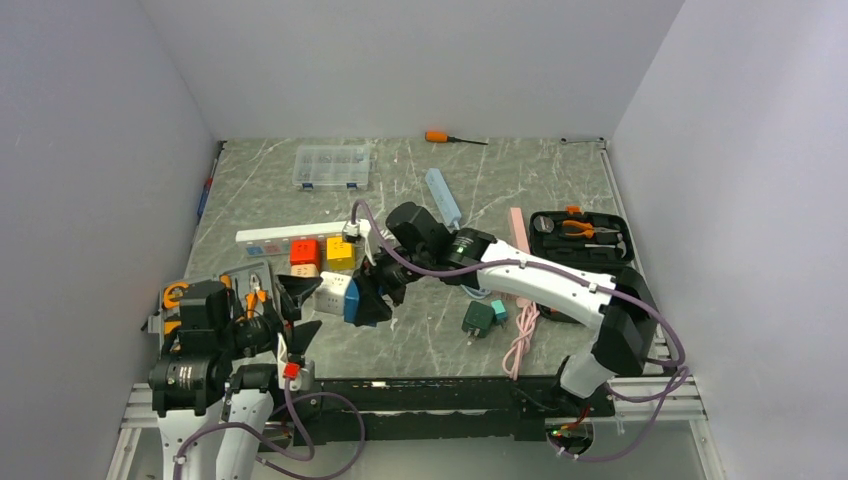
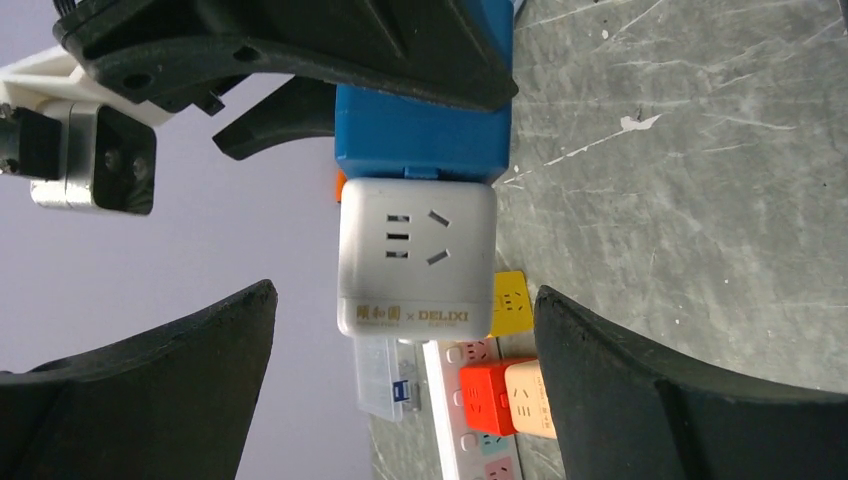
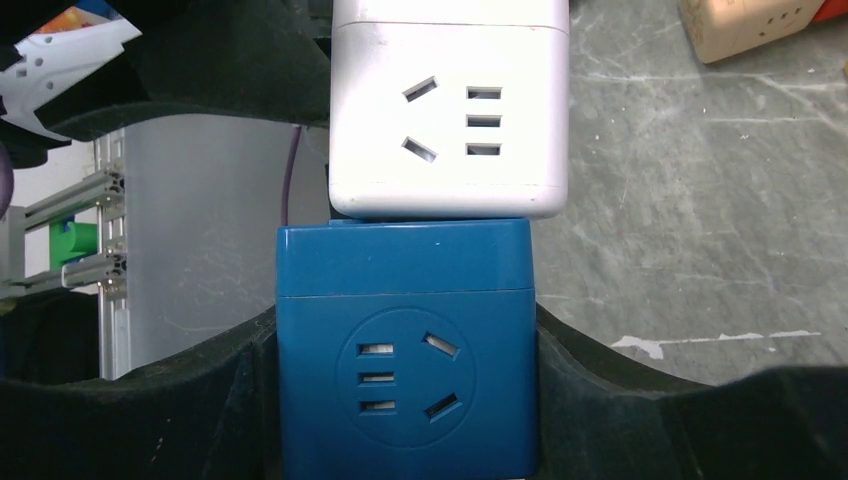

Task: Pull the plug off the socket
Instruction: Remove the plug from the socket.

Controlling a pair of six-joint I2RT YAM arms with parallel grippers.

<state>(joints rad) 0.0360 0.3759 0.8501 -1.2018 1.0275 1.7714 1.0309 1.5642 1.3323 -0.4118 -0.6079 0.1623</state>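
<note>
Right gripper (image 3: 405,385): fills the bottom of its wrist view. Its black fingers (image 3: 130,420) press both flanks of the blue cube, clamped on it.
Blue cube (image 3: 405,350): lower centre of that view, socket face toward the camera. It is held by its sides, which leaves the joint above it free.
White cube (image 3: 450,110): top centre, seated flush on the blue cube's upper end with no gap visible at the seam. The two are mated, and this seam is what the task has to part.
Where the pair is: left of centre in the overhead view, at the tip of the right arm, apparently lifted off the table (image 1: 430,340).
Left gripper (image 2: 405,345): jaws spread wide, one of its fingers (image 2: 150,400) at lower left of its wrist view and the other at lower right. The white cube sits between them and touches neither; the gripper is likely lined up to close on it.
Room to pull: by my judgement the cubes must separate along their shared axis. Open table lies to the right of the pair in the overhead view.
Crowded side: the power strip (image 1: 265,237), carrying an orange cube (image 1: 305,250) and a yellow cube (image 1: 340,252), sits just above the pair in the overhead view, near enough to bump.
Further out: a green plug (image 1: 479,318) and a pink cable (image 1: 520,345) lie lower right of centre, well apart.
</note>
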